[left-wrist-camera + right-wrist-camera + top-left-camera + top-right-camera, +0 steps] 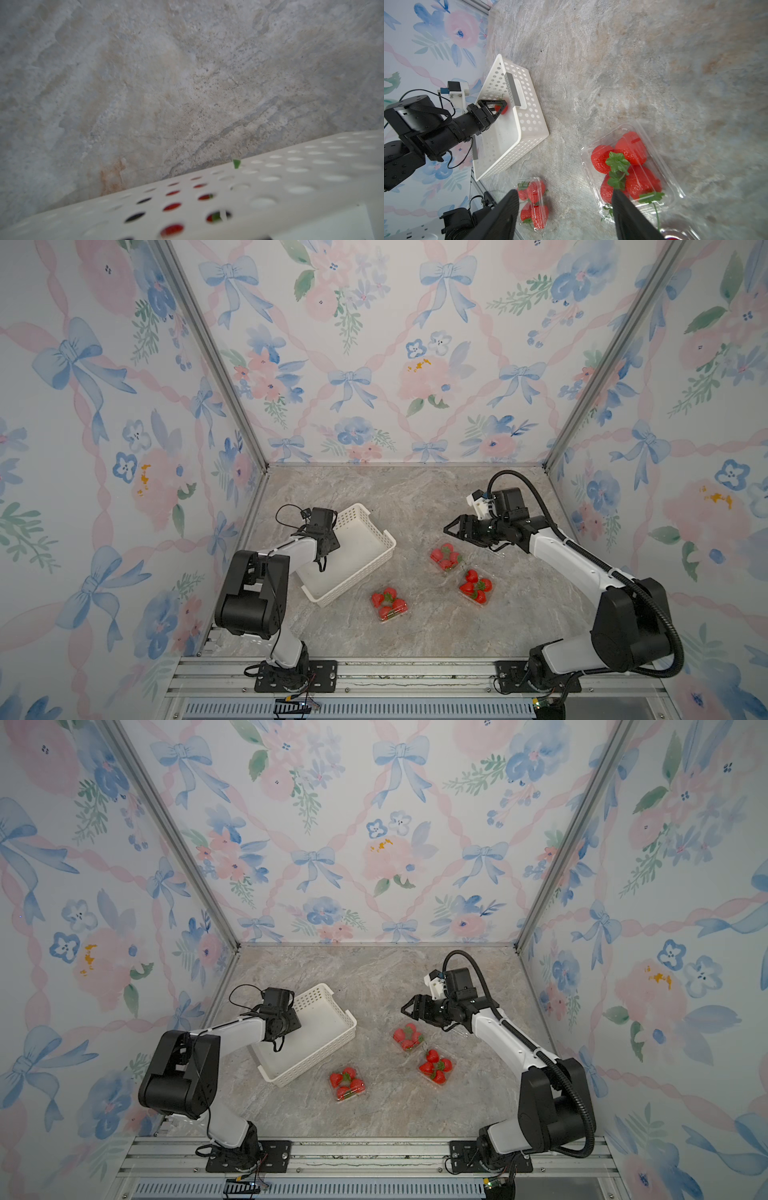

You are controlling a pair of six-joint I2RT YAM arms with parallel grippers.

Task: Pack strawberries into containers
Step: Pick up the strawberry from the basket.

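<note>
Left gripper (pixel 502 106) closing on a strawberry (pixel 497 107) inside basket (pixel 529 116) — then lift straight, clearing its wall; right gripper (pixel 564 195) spread, empty.

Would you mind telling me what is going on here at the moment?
The strawberries are being packed. The left gripper is closing on one strawberry inside the white basket. The right gripper hangs open above the table, holding nothing, near the three clear containers, each already holding several berries.
</note>
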